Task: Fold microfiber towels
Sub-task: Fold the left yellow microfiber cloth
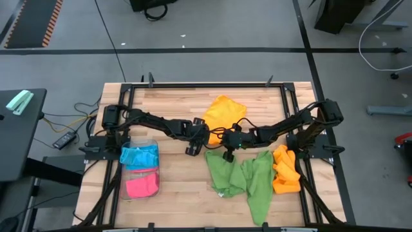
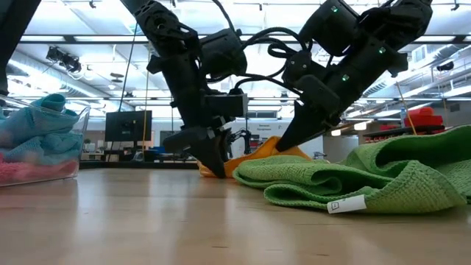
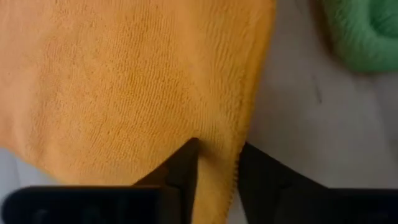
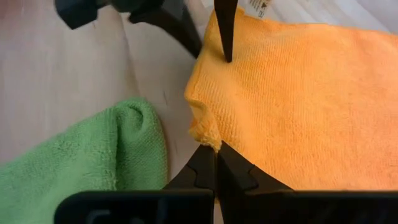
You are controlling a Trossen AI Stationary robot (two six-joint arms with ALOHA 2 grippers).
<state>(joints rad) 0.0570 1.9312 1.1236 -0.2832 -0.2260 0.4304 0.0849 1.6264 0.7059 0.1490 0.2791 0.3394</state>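
Both arms are stretched inward to the table's middle, grippers lowered side by side

The left gripper (image 3: 217, 171) is held tip-down with fingers slightly parted around an orange edge; the right gripper (image 4: 216, 163) is pinched closed on a corner

— What do we see around the wooden table (image 1: 174, 193)?
— We see grey floor (image 1: 212, 26) with a dark line (image 1: 193, 49) across it, and a striped mat (image 1: 35, 22) in one corner.
— And beyond?
— We see ceiling lights (image 2: 70, 44) and a dark monitor (image 2: 127, 125) in an open hall.
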